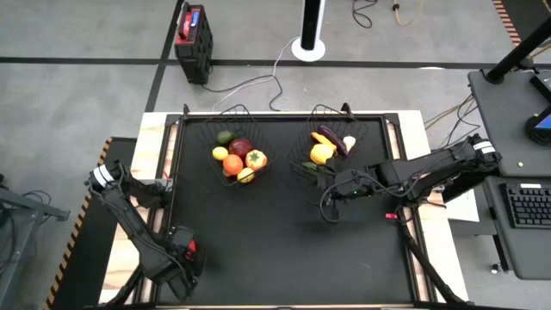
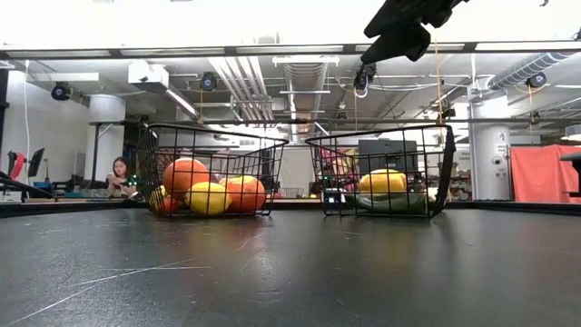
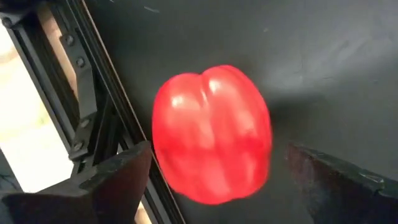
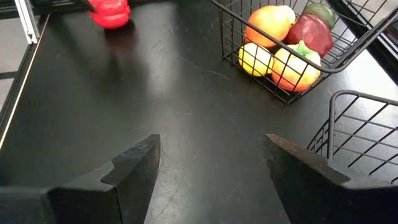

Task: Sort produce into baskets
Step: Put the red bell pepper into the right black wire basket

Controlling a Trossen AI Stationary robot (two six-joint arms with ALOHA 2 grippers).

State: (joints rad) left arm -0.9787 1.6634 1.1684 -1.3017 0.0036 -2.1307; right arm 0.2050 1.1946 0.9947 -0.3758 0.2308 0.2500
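From above, the two black wire baskets are sitting side by side toward the far edge of the black desk (image 1: 284, 250). The left basket (image 1: 259, 118) is holding a green fruit, a dark red apple, a lemon, an orange fruit and an orange-red pepper. The right basket (image 1: 373, 129) is holding a purple eggplant (image 1: 331, 139), a garlic bulb (image 1: 349, 143), a yellow pepper (image 1: 322, 153) and something green. The right pincer (image 1: 325, 205) is hanging over bare desk just in front of the right basket, its arm reaching in from the right side. The left pincer (image 1: 193, 256) is sitting at the desk's near left edge, with a bit of red showing at it.

At desk height, both baskets are standing upright, apart from each other, with the orange and yellow produce (image 2: 207, 196) showing through the mesh of one and a yellow pepper (image 2: 383, 182) through the other. A dark arm is coming in from above the latter. A person (image 2: 119, 177) is sitting in the room behind.

Through the left wrist camera, a red pepper (image 3: 212, 132) is lying on the desk between the widely parted fingers (image 3: 115, 180); the pincer is released, not touching it as far as can be seen.

Through the right wrist camera, the fingers (image 4: 134, 168) are spread wide over empty desk, released, holding nothing. The left basket's produce (image 4: 283, 40) is lying beyond, and the red pepper (image 4: 110, 12) is sitting far off by the desk's edge.
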